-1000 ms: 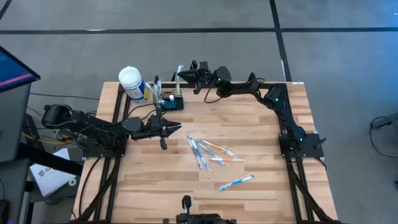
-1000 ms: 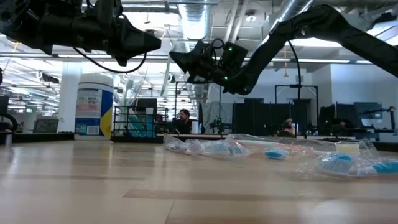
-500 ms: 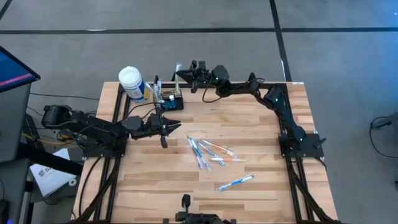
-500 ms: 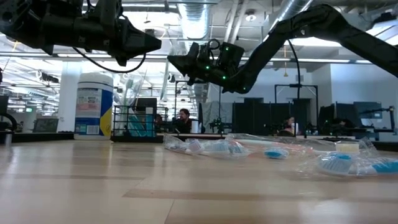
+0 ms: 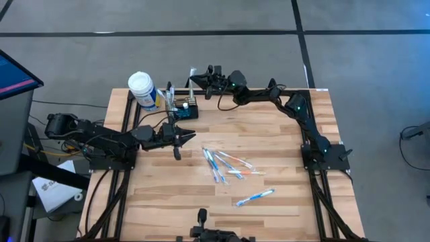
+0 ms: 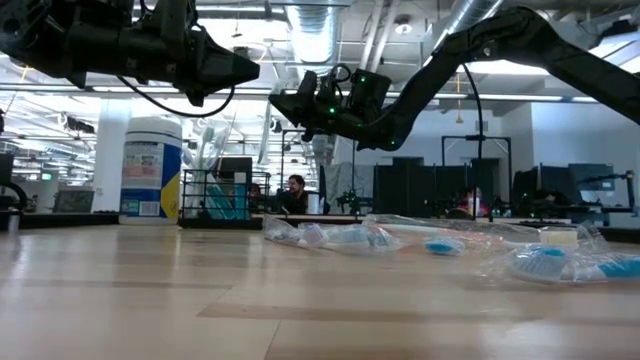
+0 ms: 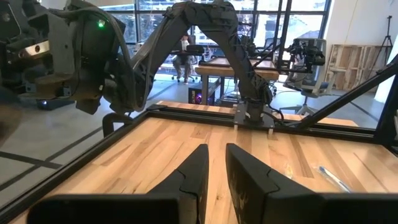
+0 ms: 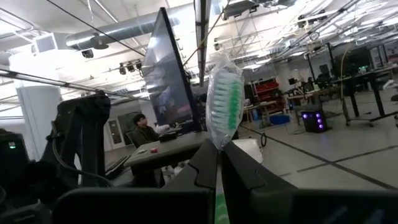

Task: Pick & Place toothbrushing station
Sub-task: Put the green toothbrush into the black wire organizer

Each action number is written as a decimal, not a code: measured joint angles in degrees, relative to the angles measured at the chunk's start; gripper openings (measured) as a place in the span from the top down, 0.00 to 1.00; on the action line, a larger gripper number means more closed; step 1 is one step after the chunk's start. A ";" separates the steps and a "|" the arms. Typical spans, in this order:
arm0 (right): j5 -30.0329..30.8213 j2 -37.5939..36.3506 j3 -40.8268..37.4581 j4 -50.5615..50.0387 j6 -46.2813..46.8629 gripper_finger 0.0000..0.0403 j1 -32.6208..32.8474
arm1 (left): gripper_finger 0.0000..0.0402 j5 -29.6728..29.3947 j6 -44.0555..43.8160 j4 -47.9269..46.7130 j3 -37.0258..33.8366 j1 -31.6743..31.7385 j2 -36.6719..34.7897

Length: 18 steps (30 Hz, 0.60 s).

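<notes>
Wooden table (image 5: 282, 148), black wire-mesh caddy (image 5: 184, 109), right gripper (image 5: 194, 76) jaws pinching wrapped toothbrush (image 8: 224, 104)

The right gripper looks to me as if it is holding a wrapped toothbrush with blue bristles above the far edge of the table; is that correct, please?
Not quite: the bristles are green, not blue. The right wrist view shows the right gripper shut on a wrapped toothbrush with green bristles. The rest stands: it hangs above the far edge of the table.

Wrapped toothbrush (image 8: 224, 102): handle hidden between right gripper (image 8: 219, 163) fingers; caddy (image 6: 215, 197) contents too small to tell
</notes>
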 joint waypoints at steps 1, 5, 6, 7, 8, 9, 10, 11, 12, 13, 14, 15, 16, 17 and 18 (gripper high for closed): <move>0.06 0.00 -0.05 -0.02 0.01 0.99 0.02 | 0.88 0.00 0.00 -0.01 0.00 0.00 0.00; 0.18 0.00 -0.05 0.01 0.02 1.00 0.04 | 0.88 -0.02 0.00 -0.01 0.00 0.00 0.00; 0.55 0.00 -0.05 -0.16 0.21 1.00 0.04 | 0.88 -0.02 0.00 -0.01 0.00 0.00 0.00; 1.08 0.00 -0.05 -0.50 0.39 1.00 0.04 | 0.88 -0.02 0.00 -0.01 0.00 0.00 0.00; 1.47 0.00 -0.05 -0.82 0.44 0.99 0.04 | 0.88 -0.04 0.00 0.01 0.00 0.00 0.00; 1.73 0.00 -0.05 -1.06 0.44 0.99 0.04 | 0.88 -0.04 0.00 -0.01 0.00 0.00 0.00; 2.06 0.00 -0.05 -1.32 0.44 0.99 0.07 | 0.88 -0.04 0.00 -0.01 0.00 0.00 0.00; 2.53 0.00 -0.05 -1.63 0.44 0.99 0.12 | 0.88 -0.04 0.00 -0.01 0.00 0.00 0.00; 2.97 0.00 -0.05 -1.92 0.44 0.99 0.20 | 0.88 -0.04 0.00 -0.01 0.00 0.00 0.00; 3.37 0.00 -0.05 -2.13 0.42 0.99 0.28 | 0.88 -0.06 0.00 -0.01 0.00 0.00 0.00; 3.58 0.00 -0.05 -2.34 0.40 0.99 0.38 | 0.88 -0.08 0.00 -0.01 0.00 0.00 -0.01; 3.66 0.00 -0.05 -2.48 0.19 0.99 0.44 | 0.88 -0.22 0.00 0.00 0.00 0.00 0.00; 3.68 0.00 -0.05 -2.49 0.01 0.99 0.48 | 0.88 -0.26 0.00 0.01 0.00 0.00 0.00; 3.69 0.00 -0.05 -2.47 -0.06 0.99 0.51 | 0.88 -0.26 0.00 0.01 0.00 0.00 0.00; 3.72 0.00 -0.05 -2.49 -0.10 0.99 0.52 | 0.88 -0.26 0.00 0.03 0.00 0.00 0.00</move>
